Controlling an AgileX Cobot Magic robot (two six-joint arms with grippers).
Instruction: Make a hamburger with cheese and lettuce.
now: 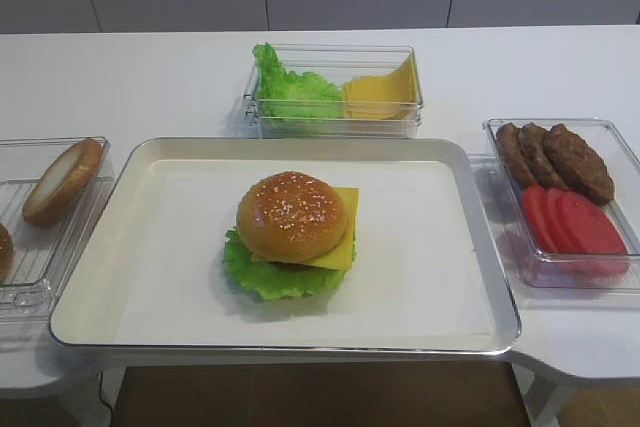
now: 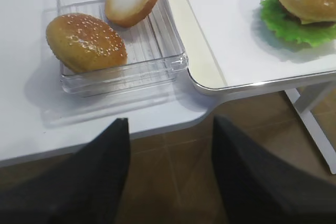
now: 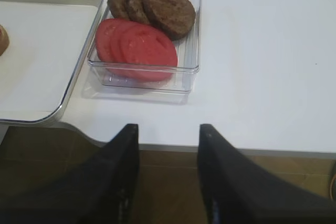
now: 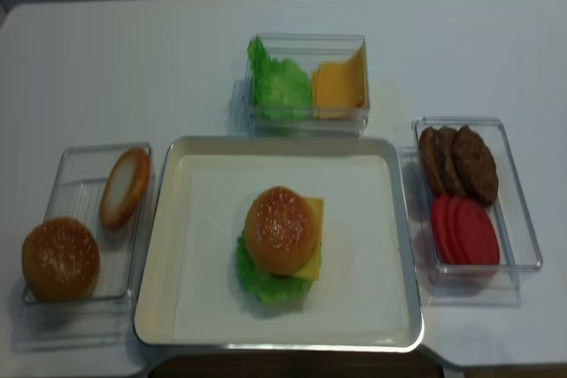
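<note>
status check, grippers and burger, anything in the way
Left gripper and right gripper both open, empty, off the table edge. Hamburger assembled on the tray, bun top on, cheese and lettuce showing. Nothing in the way.

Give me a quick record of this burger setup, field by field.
hamburger: assembled on the tray, sesame bun top on
cheese: corner juts out on the right
lettuce: fringe under the stack
left bin: two loose bun pieces
back bin: leaves, cheese slices
right bin: patties, tomato slices
left hand: open, empty
right hand: open, empty
</note>
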